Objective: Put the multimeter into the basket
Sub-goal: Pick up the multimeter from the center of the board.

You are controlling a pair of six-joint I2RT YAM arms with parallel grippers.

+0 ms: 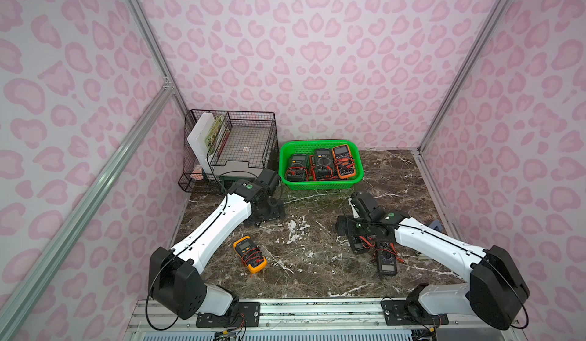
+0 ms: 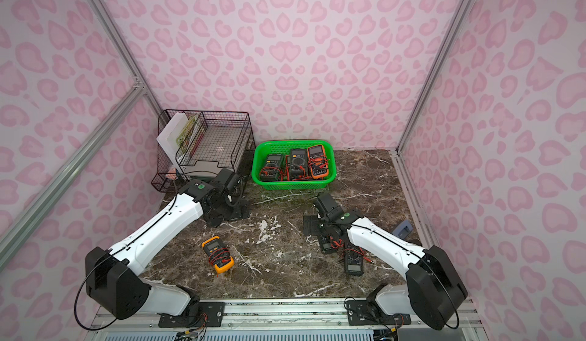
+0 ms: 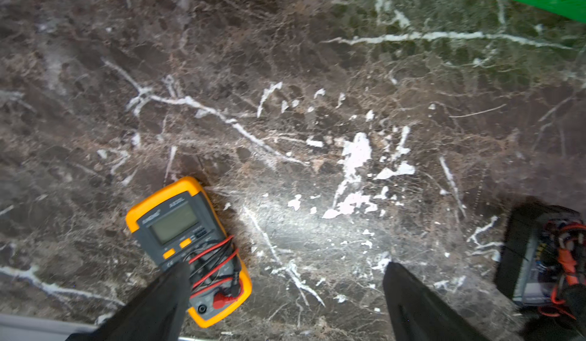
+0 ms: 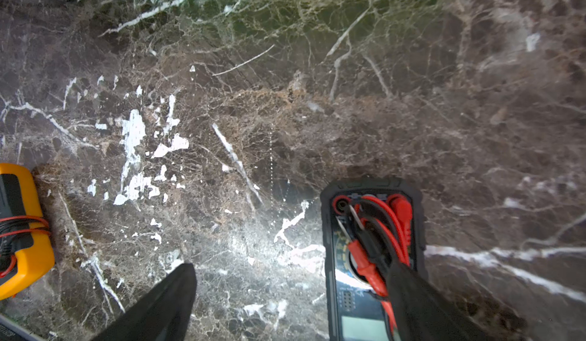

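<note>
I'm looking at a job part done: three meters are lying in the basket [image 1: 317, 184] at the far middle of the table [image 1: 317, 269], and three are lying outside it. The yellow meter [image 1: 250, 254] is lying near left of centre, flat and face up. The near black meter [image 1: 387, 261] is lying in the open at near right, and the far black meter [image 1: 360, 245] is sitting half under the right arm. Both claws are standing wide apart and holding nothing. The left claw [image 3: 287, 268] is hanging over bare table near the rack [image 1: 231, 146]. The yellow meter is lying on its near side, a little to the left and well apart from it, so I'm judging the left arm the nearer one for that meter. Its long axis is running on a diagonal, screen end pointing far left and jack end near right, with leads wrapped round the jack half. The right claw [image 4: 291, 268] is hovering beside the black pair. In its wrist view what I'm taking for the far black meter is showing under one finger [image 4: 418, 295], not in the gap, with its jack end pointing far and its screen near. I'm thinking either claw is needing to shift nearward and turn across a meter's narrow width before coming down.
</note>
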